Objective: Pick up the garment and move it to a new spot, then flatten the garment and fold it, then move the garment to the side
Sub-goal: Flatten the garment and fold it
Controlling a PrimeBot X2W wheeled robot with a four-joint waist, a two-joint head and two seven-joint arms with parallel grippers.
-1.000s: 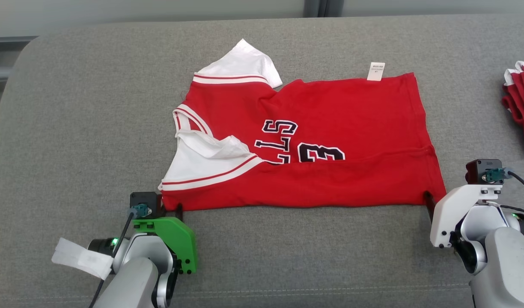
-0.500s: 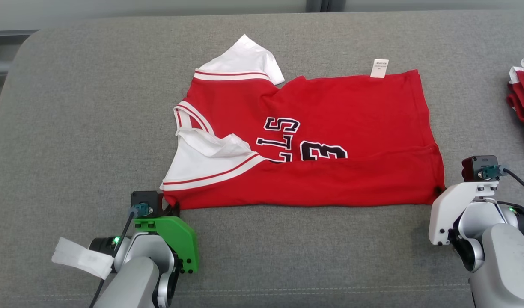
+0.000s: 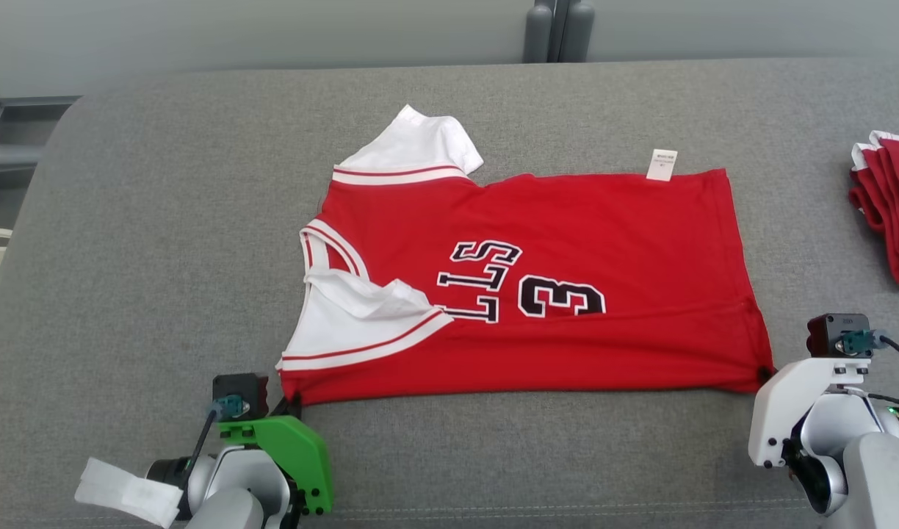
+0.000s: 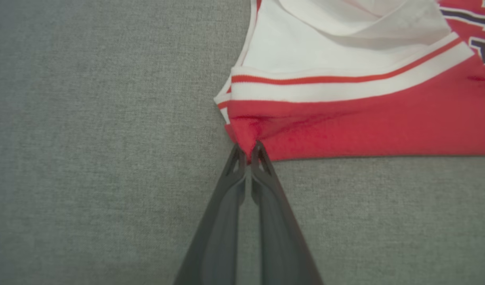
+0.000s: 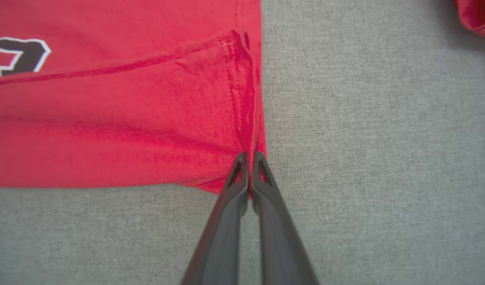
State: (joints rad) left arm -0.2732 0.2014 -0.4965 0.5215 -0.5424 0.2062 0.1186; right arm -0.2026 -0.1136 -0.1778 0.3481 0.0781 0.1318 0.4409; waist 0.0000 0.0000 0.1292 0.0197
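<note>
The garment [image 3: 567, 242] is a red jersey with white sleeves and black lettering, lying spread on the grey cushion. My left gripper [image 3: 291, 402] is shut on its near left corner, where red cloth [image 4: 248, 136] bunches between the dark fingertips [image 4: 237, 160]. At the near right corner my right gripper [image 3: 764, 373] is shut on the hem [image 5: 246, 118], the fingertips [image 5: 262, 170] pinching the seam edge. A white label [image 3: 662, 164] sticks out at the garment's far edge.
A pile of red and white cloth [image 3: 886, 206] lies at the cushion's right edge, also seen in the right wrist view [image 5: 476, 16]. The grey cushion [image 3: 163, 220] stretches bare to the left and in front of the garment. A wall runs behind.
Both grippers have shut on the garment's near corners. The near fold that hid part of the lettering has drawn back a little. The whole picture has shifted, so the camera moved.
</note>
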